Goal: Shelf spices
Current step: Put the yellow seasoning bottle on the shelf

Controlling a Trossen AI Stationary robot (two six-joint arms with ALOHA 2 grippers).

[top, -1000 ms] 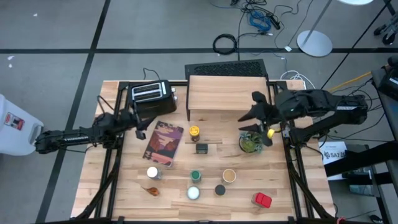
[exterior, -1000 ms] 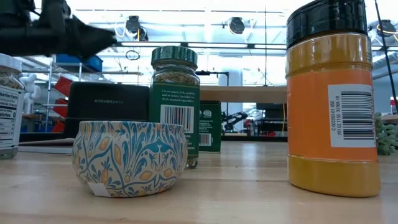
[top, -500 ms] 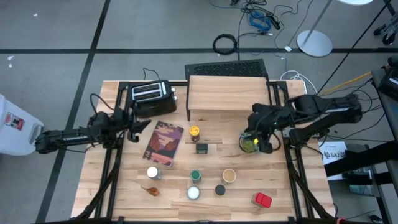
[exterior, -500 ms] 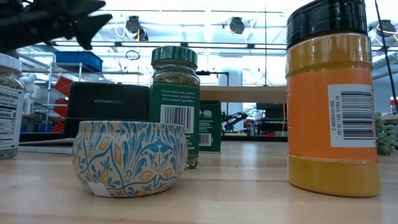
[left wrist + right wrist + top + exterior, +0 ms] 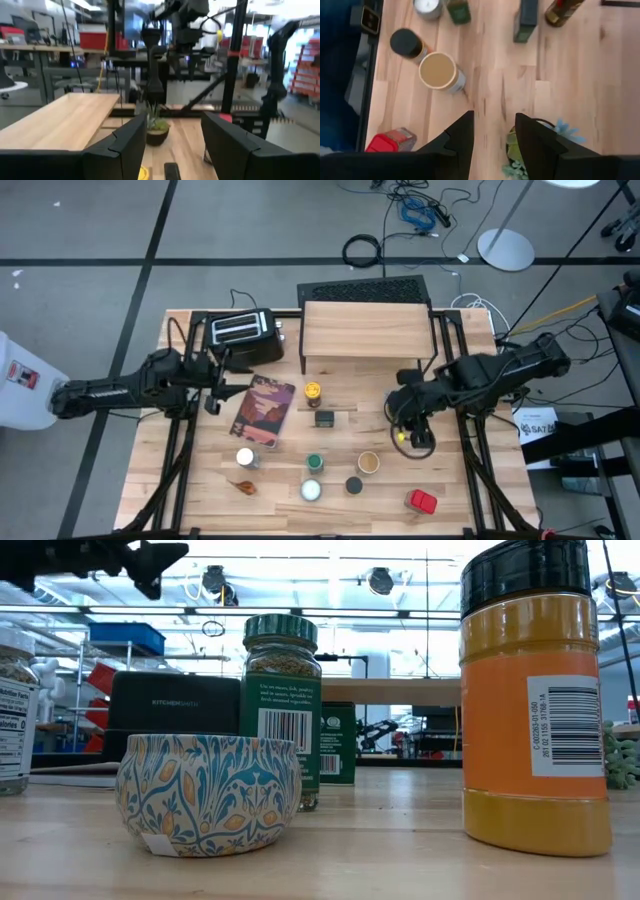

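Observation:
Several spices stand on the table in front of the shelf [image 5: 366, 330]: a yellow-topped jar [image 5: 313, 391], a dark tin [image 5: 324, 418], a green-topped jar [image 5: 315, 463], a white-topped jar [image 5: 245, 457], a patterned tin [image 5: 311, 490], a tan-topped jar [image 5: 369, 463], a black-topped jar [image 5: 353, 485] and a red tin [image 5: 421, 501]. My right gripper [image 5: 492, 135] hangs open over the table's right part, pointing steeply down, right of the tan-topped jar [image 5: 437, 70]. My left gripper [image 5: 172, 145] is open and level, high at the table's left, between toaster and book.
A black toaster [image 5: 240, 332] stands at the far left, a reddish book [image 5: 262, 410] lies beside my left gripper. A small potted plant [image 5: 520, 150] sits just beneath my right gripper. A small brown object [image 5: 243, 486] lies near the front left.
My right gripper has come down and toward the table's near edge, tipping from a slant to steeply downward, and now hangs over the plant. My left gripper has risen and tipped up to level. No spice has moved.

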